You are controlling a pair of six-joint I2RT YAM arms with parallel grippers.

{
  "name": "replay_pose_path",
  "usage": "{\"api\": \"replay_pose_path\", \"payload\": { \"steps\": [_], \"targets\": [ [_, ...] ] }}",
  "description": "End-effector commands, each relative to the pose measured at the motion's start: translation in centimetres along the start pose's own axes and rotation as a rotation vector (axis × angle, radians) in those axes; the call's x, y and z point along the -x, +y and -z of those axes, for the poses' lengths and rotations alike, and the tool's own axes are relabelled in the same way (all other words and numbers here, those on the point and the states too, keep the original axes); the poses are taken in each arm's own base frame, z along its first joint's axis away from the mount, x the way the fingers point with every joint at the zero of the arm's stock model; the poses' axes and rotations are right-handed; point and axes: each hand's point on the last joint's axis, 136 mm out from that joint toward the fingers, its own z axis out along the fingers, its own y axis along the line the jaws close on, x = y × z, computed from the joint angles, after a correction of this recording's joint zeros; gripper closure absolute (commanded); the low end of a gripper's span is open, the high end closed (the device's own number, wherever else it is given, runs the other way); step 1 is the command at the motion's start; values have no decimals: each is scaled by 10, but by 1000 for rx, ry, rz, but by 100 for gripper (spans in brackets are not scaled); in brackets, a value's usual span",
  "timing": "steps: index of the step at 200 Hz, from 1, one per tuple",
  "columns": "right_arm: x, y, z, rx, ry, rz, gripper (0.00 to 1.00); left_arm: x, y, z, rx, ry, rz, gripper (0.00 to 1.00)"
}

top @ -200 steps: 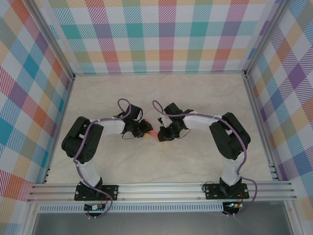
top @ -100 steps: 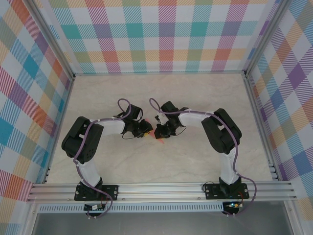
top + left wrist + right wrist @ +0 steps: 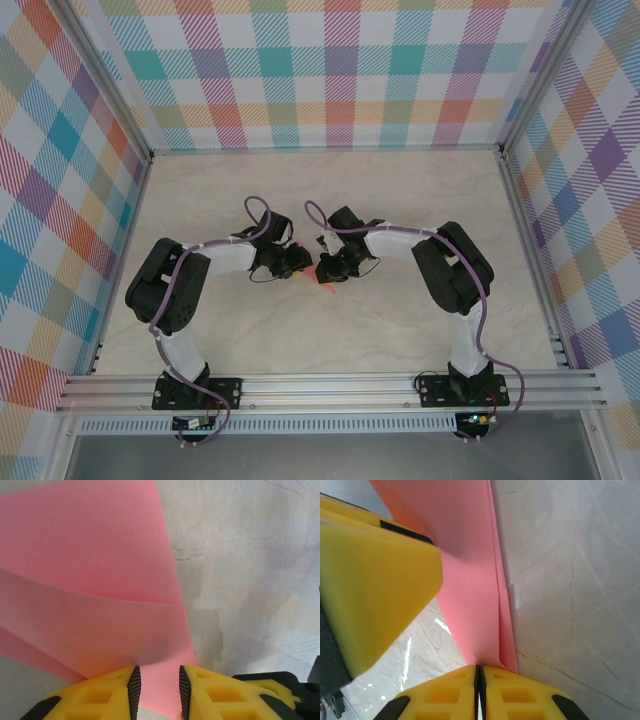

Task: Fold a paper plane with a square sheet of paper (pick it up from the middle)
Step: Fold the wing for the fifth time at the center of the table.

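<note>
Three checked walls (image 3: 340, 70) in many colours stand round a pale, marble-patterned table (image 3: 400, 330), and a metal rail (image 3: 330, 385) runs along the table's near edge. Both arms are bolted to that rail. The left arm (image 3: 175, 290) rises from its base, bends at the elbow and reaches in toward the middle of the table. The right arm (image 3: 455, 270) does the same from the other side, so the two wrists come close together, just short of touching, near the table's centre.

From above, the left hand (image 3: 297, 262) points right and the right hand (image 3: 327, 268) points left and a little toward the near edge. The two are tip to tip, with the sheet of paper (image 3: 328, 288) between and beneath them. Only a small salmon-pink corner shows there, poking out toward the near edge under the right hand.

In the left wrist view the paper lies on the table as overlapping pink layers, with a fold line slanting across it and one straight edge running up the frame. The left hand's black pads stand a narrow way apart, with pink paper showing in the gap between them and not pinched. In the right wrist view the right hand's two yellow fingers (image 3: 445, 695) are pressed together, pressing down on the paper at its lower tip, where a long crease runs down to the pads.
</note>
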Motion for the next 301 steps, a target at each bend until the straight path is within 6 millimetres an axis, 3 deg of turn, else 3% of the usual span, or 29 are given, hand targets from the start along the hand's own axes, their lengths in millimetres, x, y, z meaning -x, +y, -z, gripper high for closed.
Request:
{"api": "replay_pose_path", "payload": {
  "steps": [1,60,116,145,213,256,301],
  "targets": [
    [-31,-39,-20,-131,109,-76,88,17,12,16,79,-64,-27,70],
    [-33,-42,-21,-137,119,-79,88,30,9,20,62,-89,-13,69],
    [-33,-42,-22,-139,120,-79,88,35,-29,32,-117,-115,-68,68],
    [-34,-44,-23,-142,124,-83,88,26,-47,35,-197,-96,-108,67],
    [-35,-46,-25,-148,126,-101,89,6,-25,7,-117,-49,-16,70],
    [-37,-48,-26,-154,132,-109,89,-3,-41,-4,-209,-1,14,70],
    [-37,-50,-26,-161,129,-112,89,-15,-36,-18,-212,43,43,70]
  ]
}}
